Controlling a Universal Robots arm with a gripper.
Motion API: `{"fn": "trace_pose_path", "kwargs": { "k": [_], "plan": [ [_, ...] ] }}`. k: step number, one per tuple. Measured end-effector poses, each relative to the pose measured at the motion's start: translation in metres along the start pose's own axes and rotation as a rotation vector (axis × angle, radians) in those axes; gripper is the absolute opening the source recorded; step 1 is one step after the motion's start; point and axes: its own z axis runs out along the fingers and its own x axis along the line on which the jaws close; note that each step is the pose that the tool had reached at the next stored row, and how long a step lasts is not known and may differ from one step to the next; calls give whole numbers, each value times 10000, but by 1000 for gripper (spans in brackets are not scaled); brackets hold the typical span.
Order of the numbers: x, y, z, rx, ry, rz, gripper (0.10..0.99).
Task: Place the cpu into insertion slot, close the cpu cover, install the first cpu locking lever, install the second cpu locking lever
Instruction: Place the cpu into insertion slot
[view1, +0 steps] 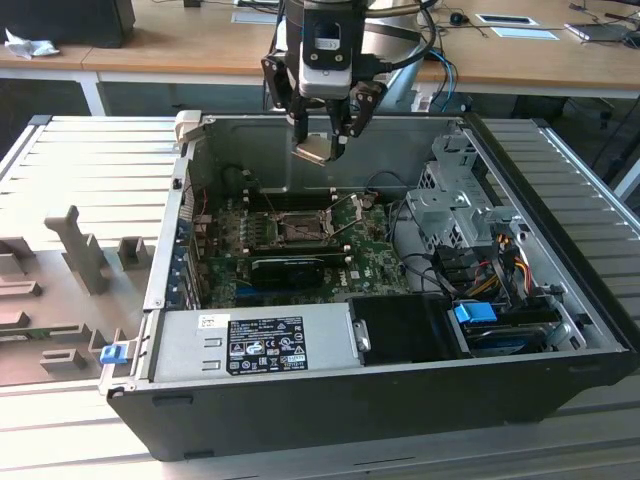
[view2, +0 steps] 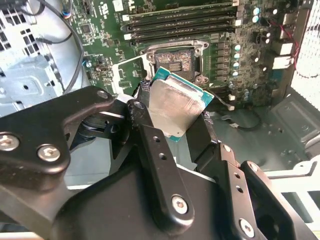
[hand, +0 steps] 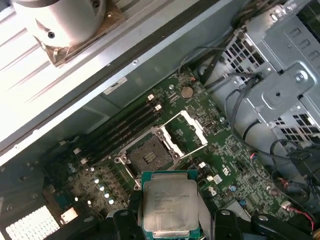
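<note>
My gripper (view1: 321, 146) hangs above the open computer case, shut on the cpu (view1: 312, 151), a flat square chip with a silver top and green edge. In both wrist views the cpu (view2: 175, 107) (hand: 169, 205) sits tilted between the black fingers (view2: 150, 137), held above the board. Below it the insertion slot (view1: 299, 229) (view2: 174, 61) (hand: 150, 156) lies uncovered, dark with a metal rim. The cpu cover (hand: 188, 131) (view2: 129, 75) is swung open beside the slot. Thin locking levers (view1: 343, 208) stand raised by the socket.
Green motherboard with memory slots (view2: 180, 22) surrounds the socket. A bank of black memory slots (view1: 290, 268) lies just in front of it, a power supply (view1: 255, 345) along the near wall, and a drive cage (view1: 450, 200) with cables on the exterior view's right. Grey fixtures (view1: 70, 250) stand outside the case.
</note>
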Motion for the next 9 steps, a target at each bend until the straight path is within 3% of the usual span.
{"fn": "trace_pose_path", "kwargs": {
  "k": [9],
  "plan": [
    [0, -2, 19, -25, -124, 1497, 533]
  ]
}}
